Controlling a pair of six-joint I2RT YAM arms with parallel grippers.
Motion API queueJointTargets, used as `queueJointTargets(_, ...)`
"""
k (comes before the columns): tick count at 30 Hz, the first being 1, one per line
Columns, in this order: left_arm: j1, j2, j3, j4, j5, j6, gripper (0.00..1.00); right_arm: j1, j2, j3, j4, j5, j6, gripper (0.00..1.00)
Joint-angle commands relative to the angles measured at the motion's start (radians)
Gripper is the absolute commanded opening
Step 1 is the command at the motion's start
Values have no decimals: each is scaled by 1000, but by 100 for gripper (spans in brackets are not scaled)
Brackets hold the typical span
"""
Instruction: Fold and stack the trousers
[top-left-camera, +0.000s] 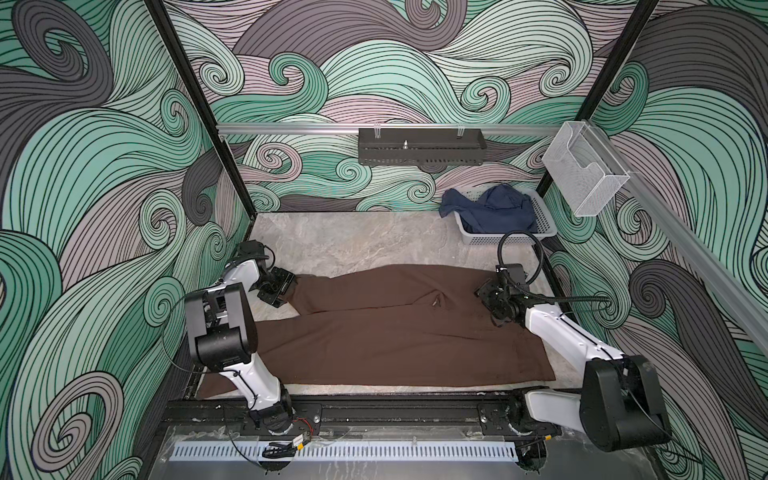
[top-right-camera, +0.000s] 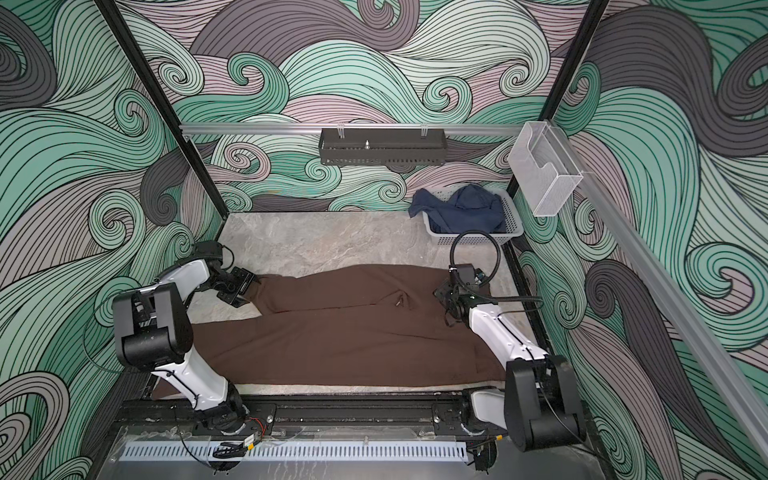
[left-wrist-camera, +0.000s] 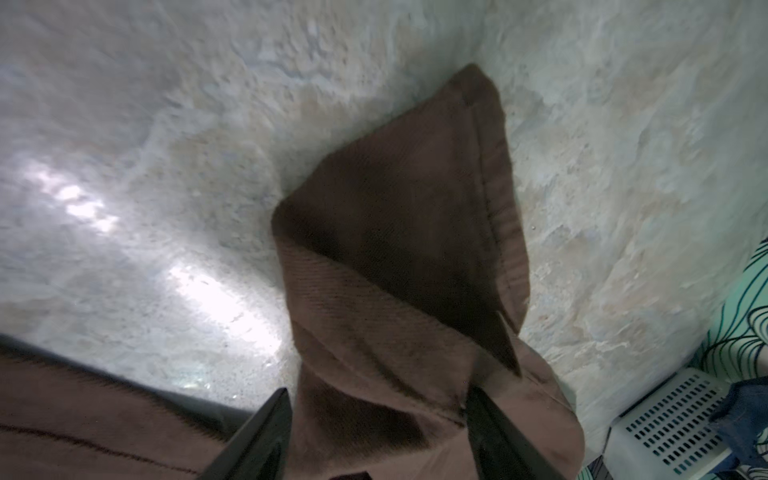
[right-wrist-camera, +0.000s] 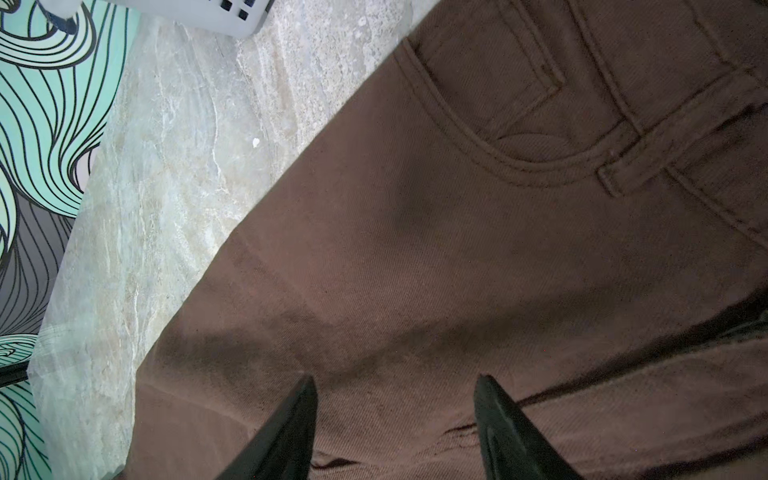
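Trousers (top-left-camera: 386, 328) lay across tabletop (top-left-camera: 353, 241), far half bare. Left claw (left-wrist-camera: 376, 409) open over leg hem; right claw (right-wrist-camera: 395, 399) parted above waist cloth, pinch uncertain.

No readable text, labels, brands, numbers or signs anywhere in view.

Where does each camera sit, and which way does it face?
Top views: high at the front, looking down on both arms, the trousers, the basket.
Left wrist: behind the left end effector, facing a hem corner between its fingers.
Right wrist: behind the right end effector, facing the waistband pocket.
Shared: trousers, table.
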Motion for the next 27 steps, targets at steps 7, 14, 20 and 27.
queueJointTargets(7, -44, 97, 48, -13, -32, 58, 39, 13, 125, 17, 52, -6, -27, 62)
queueJointTargets(14, -44, -18, 229, -163, -129, 111, 0, -6, 225, 48, 2, -13, -56, 59)
queueJointTargets(20, -46, -121, 448, -394, -338, 132, 0, -56, 295, 87, -40, 37, -55, 58)
queueJointTargets(27, -57, -56, 509, -402, -389, 112, 0, -75, 345, 139, -83, 43, -68, 58)
